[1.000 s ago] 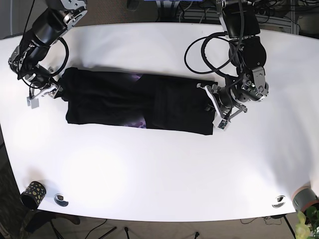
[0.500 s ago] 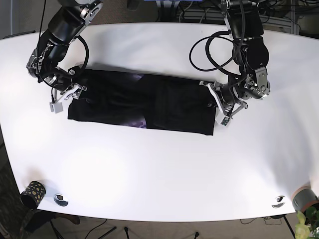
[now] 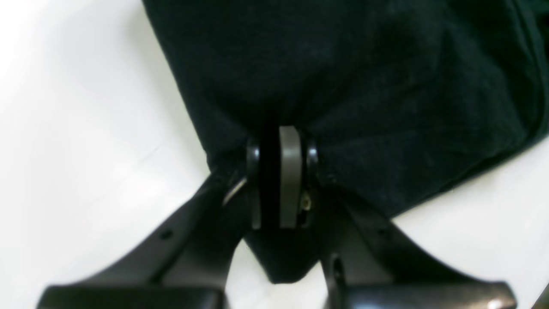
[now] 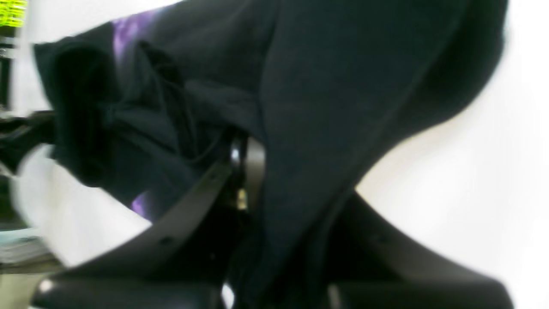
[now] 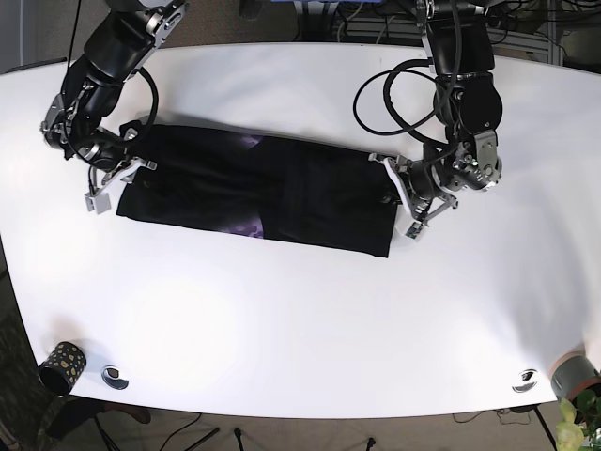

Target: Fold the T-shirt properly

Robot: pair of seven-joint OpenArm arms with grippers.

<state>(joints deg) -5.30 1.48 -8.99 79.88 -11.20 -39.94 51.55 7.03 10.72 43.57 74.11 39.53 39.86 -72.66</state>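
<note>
White tabletop (image 5: pixel 300 329), broad and bare across the middle, with cables bunched at the far edge and a few small things near the front rim — a dark speckled cup (image 5: pixel 60 365) at one corner. Across the table lies the black T-shirt (image 5: pixel 254 193), already narrowed into a long band with a purple print (image 5: pixel 246 228) peeking from its folds. Each arm has one end of that band. The left gripper (image 3: pixel 278 189) is closed tight on the cloth edge, fabric bunching out from between its pads, one grey pad (image 3: pixel 289 180) showing plainly. The right gripper (image 4: pixel 248 171) is clamped on the other end too, with a sheet of shirt draping over one finger — the picture is blurred, so the exact bite is hard to read. My read: the lengthwise folds look done and the sleeves seem tucked in, while the crosswise fold, end brought over to end, is not yet made. The band also looks rumpled near the right gripper's end.
</note>
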